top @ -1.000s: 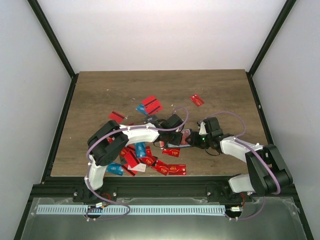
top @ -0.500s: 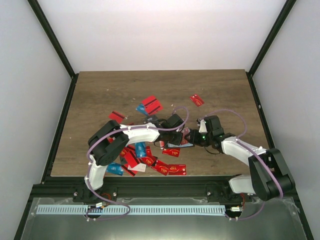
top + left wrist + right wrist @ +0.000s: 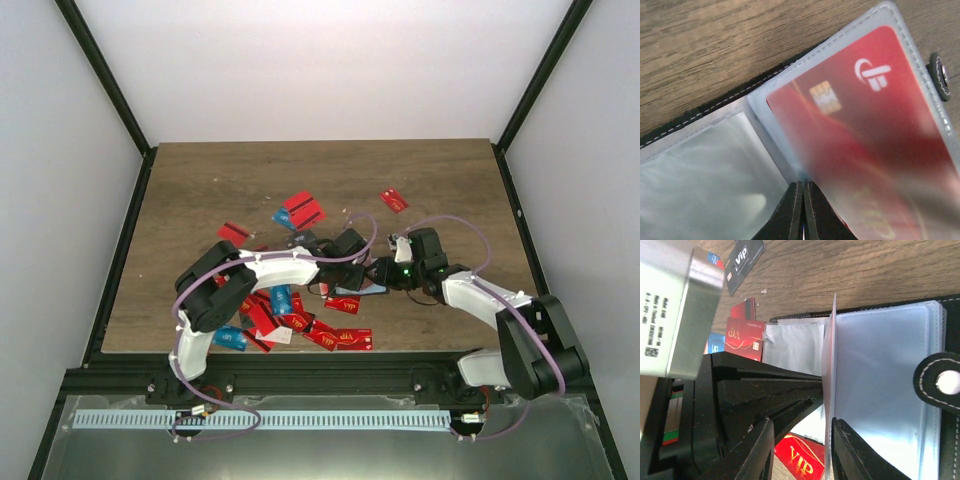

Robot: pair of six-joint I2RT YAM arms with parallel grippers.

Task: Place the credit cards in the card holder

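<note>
Your holder (image 3: 368, 288) lies open on the counter (image 3: 200, 180), near the middle of the top view, a little right and low. It sits between your two pincers, and both of them are right at it.

Your left pincer (image 3: 802, 192) has its fingers pressed together. In the left wrist view the tips poke in at the bottom middle, right at the fold of the holder (image 3: 715, 165). A clear leaf (image 3: 920, 165) leans up on the right of that view, and a red card (image 3: 860, 125) is inside it. You cannot tell if the tips nip anything or only prop the leaf up.

Your right pincer (image 3: 804, 426) has its fingers apart. In the right wrist view the leaf (image 3: 828, 365) stands on edge and runs down between those two fingers. You cannot tell if either finger touches it. The black fingers of the left pincer (image 3: 817, 392) come in from the left of that view and meet the leaf. The holder's snap (image 3: 945, 382) is at the right edge.

Most loose cards (image 3: 285, 315) lie in a heap at the lower left of the holder in the top view, partly under the left arm. A few more red ones lie higher up on the counter. A black card (image 3: 744, 260) shows at the top left of the right wrist view.
</note>
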